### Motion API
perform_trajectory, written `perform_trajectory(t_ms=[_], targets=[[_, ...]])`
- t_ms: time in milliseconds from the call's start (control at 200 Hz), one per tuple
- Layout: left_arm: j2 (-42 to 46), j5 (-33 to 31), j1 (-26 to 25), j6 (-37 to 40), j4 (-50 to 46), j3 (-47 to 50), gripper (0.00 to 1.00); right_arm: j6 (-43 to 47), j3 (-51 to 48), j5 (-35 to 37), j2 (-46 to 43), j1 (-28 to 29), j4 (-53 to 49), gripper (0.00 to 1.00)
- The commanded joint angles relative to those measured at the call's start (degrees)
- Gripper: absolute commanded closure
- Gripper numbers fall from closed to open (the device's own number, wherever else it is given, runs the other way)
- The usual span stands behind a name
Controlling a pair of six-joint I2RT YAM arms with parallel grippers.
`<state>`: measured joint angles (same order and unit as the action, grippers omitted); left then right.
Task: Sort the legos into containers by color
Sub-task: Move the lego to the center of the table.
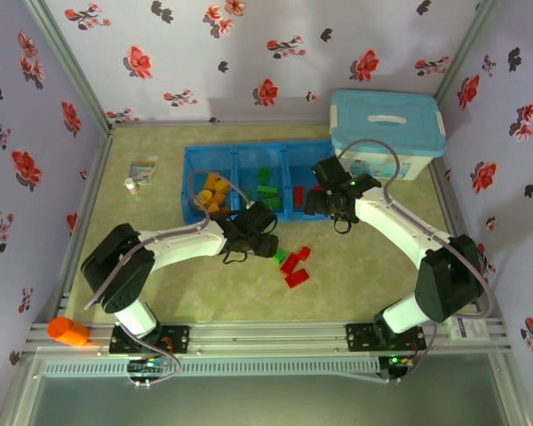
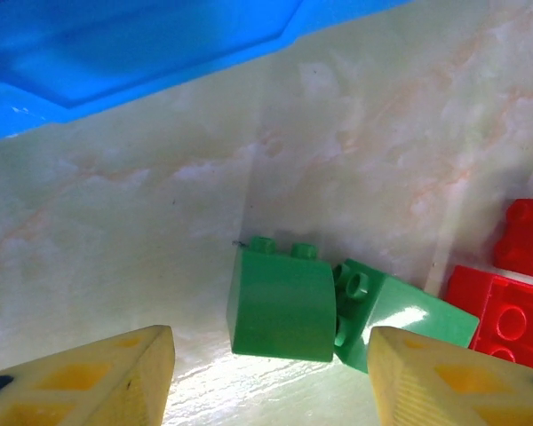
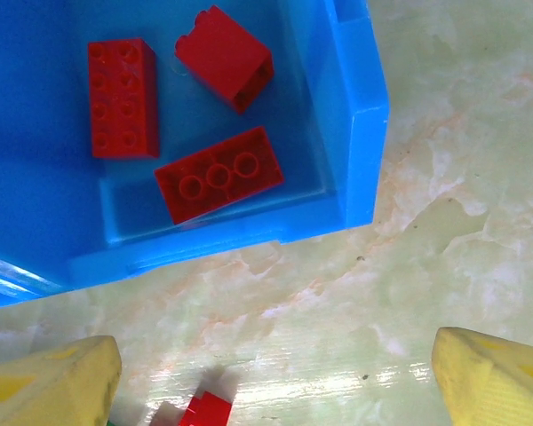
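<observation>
The blue tray (image 1: 192, 182) holds yellow-orange legos (image 1: 215, 191) in its left container, green ones (image 1: 265, 185) in the middle and red ones (image 1: 298, 191) on the right. My left gripper (image 1: 265, 241) hovers open just short of two green legos (image 2: 282, 302) (image 2: 404, 315) lying on the table, with nothing between its fingers (image 2: 115, 377). Red legos (image 2: 506, 311) (image 1: 293, 266) lie beside them. My right gripper (image 3: 275, 373) stands wide open and empty above the table by the tray's near corner (image 3: 355, 142). Three red legos (image 3: 218, 173) rest inside that container, and one red lego (image 3: 204, 413) lies below the jaws.
A white storage box with a light-blue lid (image 1: 386, 133) stands right of the tray. A small bottle (image 1: 131, 185) and a packet (image 1: 143, 167) lie at the far left. An orange object (image 1: 68, 331) sits on the front rail. Floral walls enclose the table.
</observation>
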<state>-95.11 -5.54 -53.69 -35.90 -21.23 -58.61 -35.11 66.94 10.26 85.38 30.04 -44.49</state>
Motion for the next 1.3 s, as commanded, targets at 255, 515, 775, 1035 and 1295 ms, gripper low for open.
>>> perform_trajectory(t_ms=[255, 515, 775, 1035, 1295], targets=[[-1.69, 1.68, 1.65, 0.17, -0.30, -1.51, 0.41, -1.45, -1.09, -0.17, -1.49, 0.19, 0.47, 0.09], [-2.27, 2.55, 1.40, -0.40, 0.01, -0.64, 0.42, -1.70, -1.47, -0.20, -1.45, 0.19, 0.63, 0.09], [-3.02, 2.64, 1.40, -0.47, -0.03, -0.67, 0.42, -1.89, -2.03, -0.27, -1.69, 0.19, 0.92, 0.09], [-3.86, 2.29, 1.48, -0.60, -0.74, -0.37, 0.43, -1.97, -2.51, -0.25, -1.74, 0.19, 1.06, 0.09], [-0.72, 0.62, 5.08, -2.99, -1.82, 3.13, 0.47, -1.97, -2.64, -0.29, -1.90, 0.19, 1.07, 0.10]])
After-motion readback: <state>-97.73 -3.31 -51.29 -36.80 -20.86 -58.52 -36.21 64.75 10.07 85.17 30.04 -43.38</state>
